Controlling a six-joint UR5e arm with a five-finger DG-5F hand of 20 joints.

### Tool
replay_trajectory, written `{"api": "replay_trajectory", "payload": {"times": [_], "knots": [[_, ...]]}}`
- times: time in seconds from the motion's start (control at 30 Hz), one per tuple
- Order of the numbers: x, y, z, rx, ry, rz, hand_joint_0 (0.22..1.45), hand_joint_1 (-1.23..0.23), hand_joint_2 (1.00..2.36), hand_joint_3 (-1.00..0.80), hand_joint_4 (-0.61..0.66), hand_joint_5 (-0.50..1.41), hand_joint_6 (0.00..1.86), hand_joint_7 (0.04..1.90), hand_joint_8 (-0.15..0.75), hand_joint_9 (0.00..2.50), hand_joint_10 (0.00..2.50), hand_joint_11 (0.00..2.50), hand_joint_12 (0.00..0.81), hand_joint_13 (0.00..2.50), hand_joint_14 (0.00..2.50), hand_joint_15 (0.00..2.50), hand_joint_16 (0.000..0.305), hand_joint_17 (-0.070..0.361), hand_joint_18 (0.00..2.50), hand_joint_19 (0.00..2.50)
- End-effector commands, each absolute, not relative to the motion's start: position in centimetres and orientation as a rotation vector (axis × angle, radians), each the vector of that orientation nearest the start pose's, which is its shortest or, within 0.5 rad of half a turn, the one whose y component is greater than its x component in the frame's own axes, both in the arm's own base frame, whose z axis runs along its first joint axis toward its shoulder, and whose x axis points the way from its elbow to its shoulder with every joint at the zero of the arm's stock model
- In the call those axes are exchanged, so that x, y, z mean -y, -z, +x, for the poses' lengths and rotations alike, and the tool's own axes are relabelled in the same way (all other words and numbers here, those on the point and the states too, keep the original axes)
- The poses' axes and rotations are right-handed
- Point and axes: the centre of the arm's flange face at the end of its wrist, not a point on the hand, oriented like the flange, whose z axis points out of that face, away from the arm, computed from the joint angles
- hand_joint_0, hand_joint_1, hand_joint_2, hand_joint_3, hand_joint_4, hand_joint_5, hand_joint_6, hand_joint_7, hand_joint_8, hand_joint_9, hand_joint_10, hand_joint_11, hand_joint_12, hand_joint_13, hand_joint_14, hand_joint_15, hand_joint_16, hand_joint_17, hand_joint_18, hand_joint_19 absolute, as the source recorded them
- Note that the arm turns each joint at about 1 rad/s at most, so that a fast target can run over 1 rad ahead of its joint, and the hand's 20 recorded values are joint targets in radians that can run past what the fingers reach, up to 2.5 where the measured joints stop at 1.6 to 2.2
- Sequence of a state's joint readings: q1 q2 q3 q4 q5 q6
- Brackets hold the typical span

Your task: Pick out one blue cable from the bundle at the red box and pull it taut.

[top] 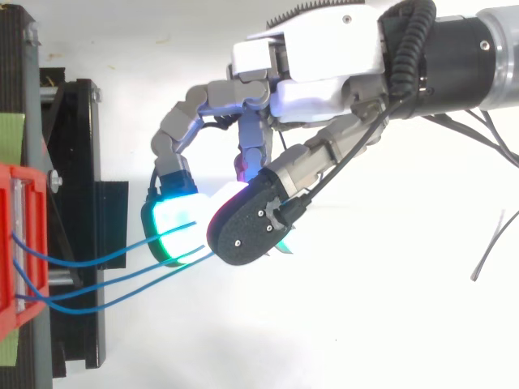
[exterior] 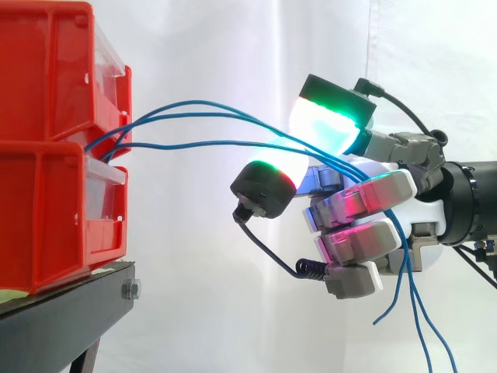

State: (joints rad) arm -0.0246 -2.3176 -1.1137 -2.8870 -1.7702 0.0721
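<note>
Three blue cables (exterior: 202,143) leave the stacked red bins (exterior: 54,155) and arc rightward, slack, to my hand (exterior: 404,194). They pass under a green-glowing fingertip (exterior: 326,124), above the thumb pad (exterior: 264,186), and on behind the curled, magenta-lit fingers. Their loose ends (exterior: 423,326) hang down below the palm. From above, the blue cables (top: 97,259) run from the bin's edge (top: 12,243) across the green fingertip (top: 174,223), and the dark thumb pad (top: 247,227) lies over them. My hand (top: 324,57) is curled round the whole bundle, not a single strand.
The bins rest on a black stand (exterior: 70,303) at the left, seen from above as a black frame (top: 81,162). A white curtain (exterior: 217,295) fills the background, with open space between bins and hand.
</note>
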Motion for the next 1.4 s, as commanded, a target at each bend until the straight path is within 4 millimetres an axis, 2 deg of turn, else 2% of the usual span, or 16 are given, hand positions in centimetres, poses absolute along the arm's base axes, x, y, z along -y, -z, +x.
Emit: {"api": "replay_trajectory", "payload": {"times": [0.0,0.23,0.5,0.63,0.83,1.07,1.2,1.37], "knots": [[13.3,-25.9,75.5,-1.33,-1.373,1.21,0.56,-0.76,1.01,-0.18,-0.08,-0.03,0.88,0.92,0.277,1.55,0.02,0.64,0.403,1.2,0.02,0.61,0.059,0.132,1.09,0.64],[13.6,-26.4,75.4,-1.33,-1.368,1.202,0.57,-0.75,1.01,-0.19,-0.09,-0.03,0.88,0.92,0.265,1.5,0.02,0.62,0.408,1.08,0.02,0.58,0.059,0.133,1.0,0.65],[14.7,-27.7,74.2,-1.382,-1.289,1.192,0.58,-0.7,1.0,-0.22,-0.1,-0.04,0.88,0.9,0.259,1.36,0.02,0.56,0.407,0.89,0.02,0.55,0.06,0.134,0.79,0.64],[15.2,-28.1,73.7,-1.4,-1.261,1.183,0.58,-0.69,1.0,-0.24,-0.11,-0.04,0.88,0.87,0.261,1.1,0.01,0.43,0.398,0.74,0.01,0.45,0.059,0.132,0.66,0.59],[15.5,-27.9,73.5,-1.404,-1.252,1.188,0.58,-0.68,1.04,-0.27,-0.12,-0.04,0.88,0.85,0.261,0.89,0.01,0.31,0.388,0.66,0.01,0.43,0.058,0.13,0.6,0.57],[16.0,-28.0,73.5,-1.398,-1.248,1.19,0.58,-0.67,1.0,-0.31,-0.11,-0.05,0.87,0.84,0.254,0.86,0.01,0.32,0.374,0.62,0.01,0.43,0.054,0.122,0.55,0.58],[16.3,-27.9,73.4,-1.396,-1.244,1.194,0.56,-0.63,1.01,-0.4,-0.09,-0.07,0.87,0.87,0.212,0.86,0.01,0.37,0.326,0.6,0.02,0.45,0.044,0.1,0.49,0.62],[16.5,-27.9,73.3,-1.393,-1.242,1.196,0.56,-0.61,1.0,-0.42,-0.07,-0.07,0.87,0.88,0.218,0.89,0.01,0.4,0.326,0.62,0.02,0.46,0.044,0.1,0.51,0.63]]}}
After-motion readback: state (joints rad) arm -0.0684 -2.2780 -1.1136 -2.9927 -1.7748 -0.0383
